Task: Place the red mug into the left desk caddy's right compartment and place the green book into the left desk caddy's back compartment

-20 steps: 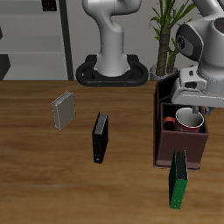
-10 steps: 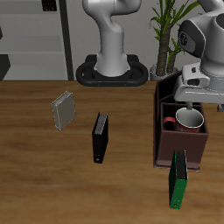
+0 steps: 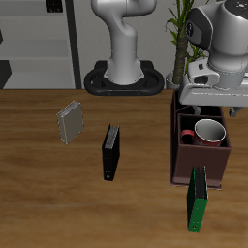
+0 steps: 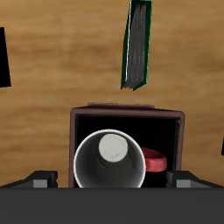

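Observation:
The red mug [image 3: 206, 131] stands upright in the right compartment of the left desk caddy [image 3: 181, 155], its handle inside the pocket. In the wrist view I look straight down into the mug [image 4: 108, 162], framed by the caddy's walls [image 4: 127, 112]. My gripper [image 3: 208, 105] hangs open and empty just above the mug, clear of it; its fingertips [image 4: 39, 179] show either side of the mug. The green book [image 3: 198, 199] stands on edge on the table in front of the caddy and also shows in the wrist view [image 4: 137, 44]. The back compartment is hidden behind my gripper.
A black book [image 3: 111, 152] stands on edge mid-table and shows in the wrist view [image 4: 4, 57]. A grey book [image 3: 69, 123] stands farther back. The robot base [image 3: 124, 77] and a plant [image 3: 180, 39] are behind the caddy.
My gripper has risen and moved left in the exterior view; the mug stays in the caddy. The books have not moved.

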Available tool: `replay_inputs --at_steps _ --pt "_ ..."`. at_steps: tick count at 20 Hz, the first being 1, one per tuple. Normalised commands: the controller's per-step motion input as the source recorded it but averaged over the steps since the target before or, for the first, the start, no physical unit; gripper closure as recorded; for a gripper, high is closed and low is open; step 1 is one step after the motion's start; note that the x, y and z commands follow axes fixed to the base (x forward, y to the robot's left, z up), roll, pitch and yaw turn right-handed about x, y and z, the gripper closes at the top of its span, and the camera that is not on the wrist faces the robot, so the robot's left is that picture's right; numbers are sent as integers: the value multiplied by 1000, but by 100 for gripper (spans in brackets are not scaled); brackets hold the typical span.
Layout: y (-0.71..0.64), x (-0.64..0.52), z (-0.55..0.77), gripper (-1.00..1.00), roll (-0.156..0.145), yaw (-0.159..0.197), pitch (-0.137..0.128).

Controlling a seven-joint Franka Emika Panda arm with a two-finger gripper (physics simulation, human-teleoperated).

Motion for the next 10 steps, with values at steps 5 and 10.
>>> replay_inputs --at_steps 5,10 --pt "-303 282 95 -100 106 90 -35" --pt "-254 383 19 -100 63 67 -31"
